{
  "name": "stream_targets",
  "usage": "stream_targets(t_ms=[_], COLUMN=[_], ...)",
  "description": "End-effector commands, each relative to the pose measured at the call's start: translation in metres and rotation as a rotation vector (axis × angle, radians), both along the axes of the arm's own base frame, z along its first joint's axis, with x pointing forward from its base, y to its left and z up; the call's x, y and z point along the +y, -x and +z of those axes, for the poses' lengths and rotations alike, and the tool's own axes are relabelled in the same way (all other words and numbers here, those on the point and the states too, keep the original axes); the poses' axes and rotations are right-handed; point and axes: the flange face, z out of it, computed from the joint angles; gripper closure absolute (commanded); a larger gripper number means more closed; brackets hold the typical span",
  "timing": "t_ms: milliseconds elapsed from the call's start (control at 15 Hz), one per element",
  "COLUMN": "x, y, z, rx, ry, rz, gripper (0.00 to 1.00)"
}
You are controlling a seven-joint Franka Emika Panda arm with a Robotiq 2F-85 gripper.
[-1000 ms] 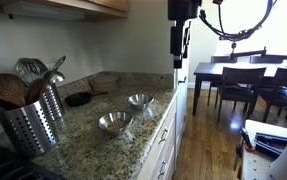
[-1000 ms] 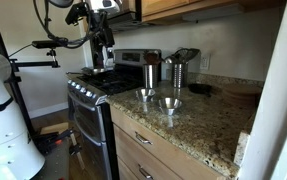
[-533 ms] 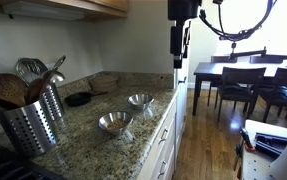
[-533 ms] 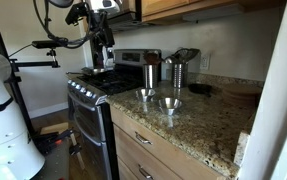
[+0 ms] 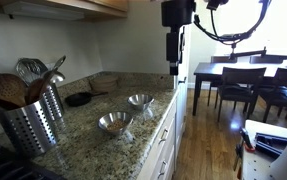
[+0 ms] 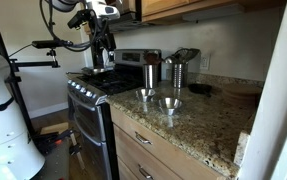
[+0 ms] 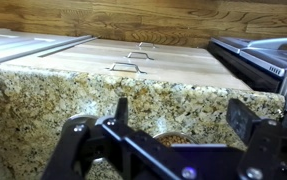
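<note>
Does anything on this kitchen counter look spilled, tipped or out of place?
Nothing stands out. Both small steel bowls sit upright on the speckled granite counter, the perforated steel utensil holder stands straight, and no spill shows.

Franka arm (image 6: 83,13) in white shells with dark joints carries a black gripper (image 5: 173,66). Thin black cables (image 5: 228,36) loop off its wrist; the angular black fingers (image 7: 239,120) show pinned linkage bars.

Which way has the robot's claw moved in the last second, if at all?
Yes: in an exterior view the gripper has shifted slightly down.
</note>
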Motion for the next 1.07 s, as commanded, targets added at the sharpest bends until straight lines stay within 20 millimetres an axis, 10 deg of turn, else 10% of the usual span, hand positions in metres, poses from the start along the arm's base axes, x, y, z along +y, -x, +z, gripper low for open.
stream_targets(t_ms=[0, 1000], x=[0.012, 0.062], y=[-0.020, -0.106], z=[-0.013, -0.078], rx=[0.010, -0.019], ry=[0.000, 0.021], rz=[0.065, 0.277], gripper=[0.00, 0.00])
